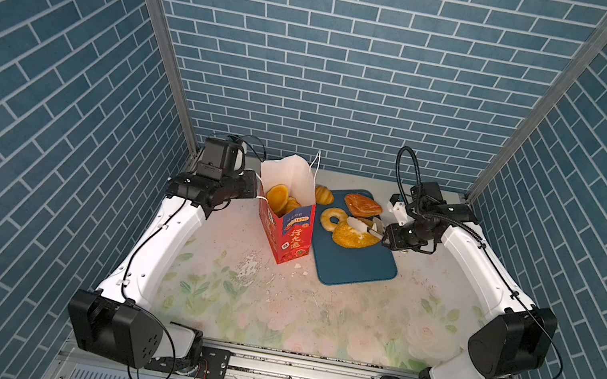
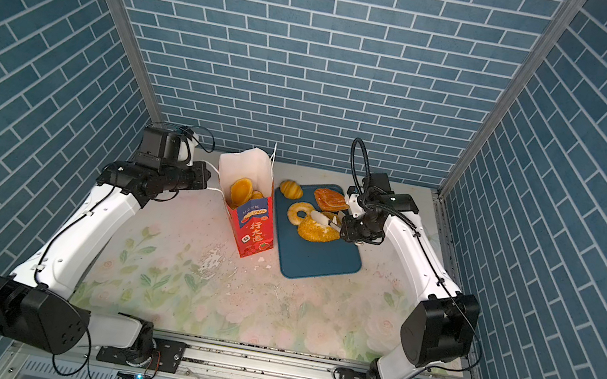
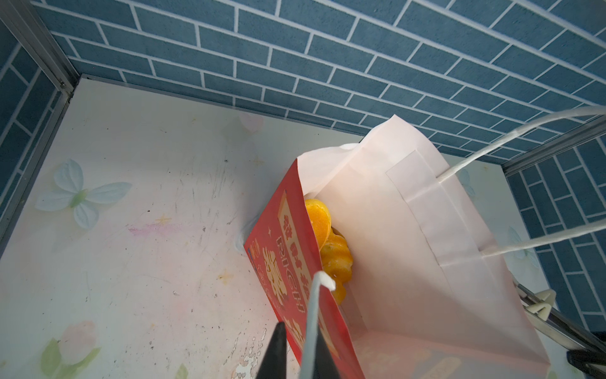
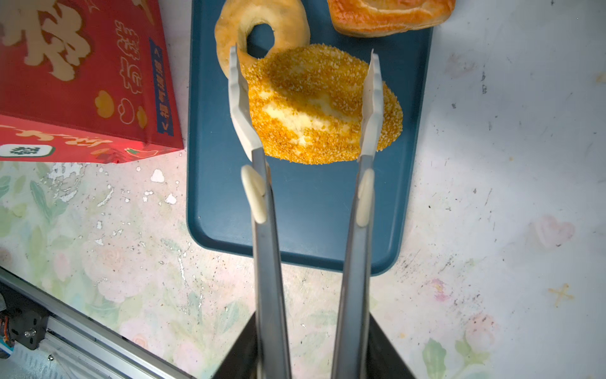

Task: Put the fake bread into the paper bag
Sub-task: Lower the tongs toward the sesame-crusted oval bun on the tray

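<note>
The paper bag (image 1: 287, 234) stands upright on the floral tabletop (image 1: 272, 311), just left of the dark teal tray (image 1: 359, 268) in both top views, its mouth open and its inside white. Some of the fake bread already sits in it: in the left wrist view a smooth orange bun (image 3: 319, 220) and a ridged bun (image 3: 337, 259) show against the red wall. The left hand (image 3: 301, 351) is nearly closed, its dark fingers pinching one white cord handle (image 3: 311, 315) of the bag. On the tray lie a pale ring (image 1: 330, 217), a flat reddish-brown pastry (image 1: 362, 205) at the far edge, and a crumb-coated oval loaf (image 4: 314, 108) that touches the ring. A small ridged croissant (image 1: 323, 194) lies at the tray's far left corner, behind the bag. The right hand (image 4: 305, 92) is partly closed, its two long fingers (image 4: 241, 108) spread above the oval loaf but not gripping it; the loaf still rests on the tray
</note>
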`<action>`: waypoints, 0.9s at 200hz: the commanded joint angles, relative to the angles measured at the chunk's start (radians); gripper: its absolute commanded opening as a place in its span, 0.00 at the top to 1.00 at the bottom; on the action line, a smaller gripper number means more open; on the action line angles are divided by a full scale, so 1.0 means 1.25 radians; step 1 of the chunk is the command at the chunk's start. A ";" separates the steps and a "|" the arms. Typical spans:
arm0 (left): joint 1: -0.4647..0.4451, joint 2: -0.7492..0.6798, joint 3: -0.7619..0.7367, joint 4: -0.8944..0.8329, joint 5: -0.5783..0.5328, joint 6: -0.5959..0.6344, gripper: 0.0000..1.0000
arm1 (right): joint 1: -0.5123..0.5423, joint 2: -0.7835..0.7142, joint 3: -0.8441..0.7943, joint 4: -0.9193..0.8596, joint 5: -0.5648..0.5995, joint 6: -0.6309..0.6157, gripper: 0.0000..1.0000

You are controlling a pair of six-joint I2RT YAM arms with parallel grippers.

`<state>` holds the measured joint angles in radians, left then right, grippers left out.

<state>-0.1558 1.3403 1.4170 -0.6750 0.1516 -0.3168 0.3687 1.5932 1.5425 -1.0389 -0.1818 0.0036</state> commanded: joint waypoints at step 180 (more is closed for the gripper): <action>-0.001 -0.035 -0.033 0.030 -0.010 0.015 0.86 | -0.008 0.055 -0.063 0.149 0.071 -0.546 0.44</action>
<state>-0.1558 1.3361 1.3972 -0.6453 0.1570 -0.3168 0.3668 1.6405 1.4639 -0.9096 -0.0910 -0.5518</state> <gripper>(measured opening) 0.140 0.564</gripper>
